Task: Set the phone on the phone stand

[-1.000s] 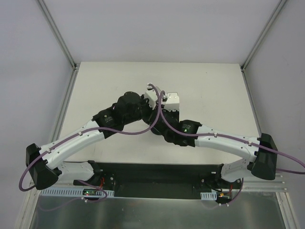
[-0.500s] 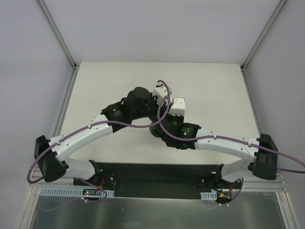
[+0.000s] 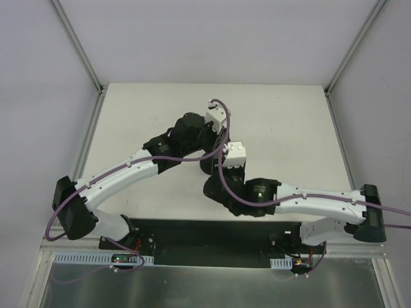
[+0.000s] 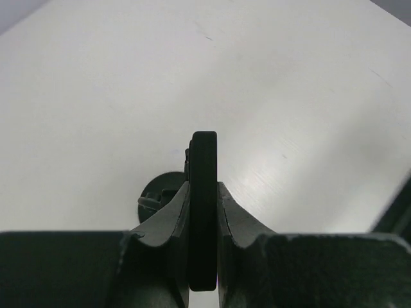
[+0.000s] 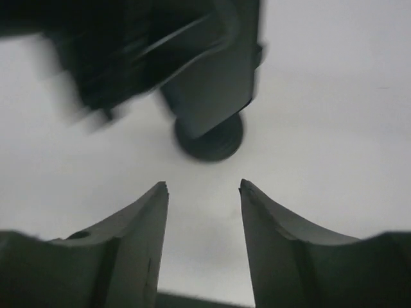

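The phone (image 4: pixel 204 154), a thin black slab seen edge-on, stands upright between the fingers of my left gripper (image 4: pixel 204 184), which is shut on it. Just behind and left of it, the phone stand (image 4: pixel 156 196) shows its round base and a prong. In the right wrist view the phone (image 5: pixel 217 83) hangs over the phone stand's disc base (image 5: pixel 209 138); whether they touch I cannot tell. My right gripper (image 5: pixel 203 185) is open and empty, a short way back from the stand. From the top view both wrists meet mid-table, partly hiding phone and stand.
The white table (image 3: pixel 289 128) is bare around the arms. Metal frame rails (image 3: pixel 87 147) run along its left and right edges. Purple cables (image 3: pixel 221 163) loop over both wrists where the arms cross.
My right gripper has opened and drawn back toward the near edge. The left arm has carried the phone farther from me and slightly right.
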You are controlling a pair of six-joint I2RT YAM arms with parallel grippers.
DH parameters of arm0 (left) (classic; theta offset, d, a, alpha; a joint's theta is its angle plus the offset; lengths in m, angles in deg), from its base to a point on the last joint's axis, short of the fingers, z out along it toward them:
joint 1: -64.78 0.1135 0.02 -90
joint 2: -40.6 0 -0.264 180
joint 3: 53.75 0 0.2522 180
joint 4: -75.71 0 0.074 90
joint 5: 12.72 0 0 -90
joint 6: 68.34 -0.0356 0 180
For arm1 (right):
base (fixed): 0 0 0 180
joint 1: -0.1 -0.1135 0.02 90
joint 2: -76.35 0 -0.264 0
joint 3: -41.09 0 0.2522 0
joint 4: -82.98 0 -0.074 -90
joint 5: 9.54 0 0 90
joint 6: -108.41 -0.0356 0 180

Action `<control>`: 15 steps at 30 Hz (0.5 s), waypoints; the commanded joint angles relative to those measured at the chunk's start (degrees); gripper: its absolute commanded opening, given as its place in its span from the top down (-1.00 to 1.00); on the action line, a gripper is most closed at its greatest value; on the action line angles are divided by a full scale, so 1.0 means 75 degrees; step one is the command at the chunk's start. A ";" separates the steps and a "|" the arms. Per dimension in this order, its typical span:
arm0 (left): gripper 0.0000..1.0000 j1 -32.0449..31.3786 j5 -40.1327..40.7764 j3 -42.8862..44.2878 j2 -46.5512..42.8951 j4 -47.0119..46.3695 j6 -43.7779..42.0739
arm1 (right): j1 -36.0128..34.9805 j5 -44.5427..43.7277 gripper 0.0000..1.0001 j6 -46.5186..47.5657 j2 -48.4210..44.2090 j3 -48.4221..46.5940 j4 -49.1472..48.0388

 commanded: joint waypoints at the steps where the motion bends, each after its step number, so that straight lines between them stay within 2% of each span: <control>1: 1.00 0.0654 0.2343 -0.0362 0.0906 -0.0412 -0.0297 | -0.1165 0.1807 -0.14 0.0661 -0.1270 -0.0387 -0.1464; 4: 1.00 0.0654 0.2110 -0.0362 0.0894 -0.0389 -0.0344 | -0.1247 0.2569 -0.21 0.2054 -0.1915 0.0105 -0.2226; 5: 1.00 0.0654 0.2027 -0.0386 0.0859 -0.0400 -0.0356 | -0.1247 0.2503 -0.26 0.2430 -0.2044 0.0166 -0.2113; 7: 1.00 0.0677 0.1352 -0.0456 0.0637 -0.0400 -0.0449 | -0.1015 0.2675 -0.49 0.2876 -0.2500 0.0562 -0.1867; 8: 1.00 0.0700 0.1010 -0.0537 0.0532 -0.0424 -0.0484 | -0.0723 0.3235 -0.52 0.3424 -0.2711 0.0797 -0.1947; 9: 1.00 0.0724 0.0705 -0.0584 0.0322 -0.0412 -0.0531 | 0.0092 0.3913 -0.53 0.3580 -0.3142 0.1008 -0.2053; 10: 1.00 0.0759 0.0029 -0.0643 0.0192 -0.0424 -0.0613 | 0.0553 0.5312 -0.55 0.3756 -0.3344 0.1231 -0.2378; 12: 1.00 0.0853 -0.0770 -0.0831 -0.0205 -0.0424 -0.0788 | 0.1838 0.6679 -0.58 0.4328 -0.3823 0.1934 -0.2825; 13: 1.00 0.0888 -0.1169 -0.0901 -0.0370 -0.0435 -0.0894 | 0.2206 0.7823 -0.60 0.4668 -0.3908 0.2145 -0.3187; 15: 1.00 0.0888 -0.1990 -0.1077 -0.0815 -0.0494 -0.1279 | 0.3144 0.9012 -0.67 0.5242 -0.4083 0.2649 -0.3621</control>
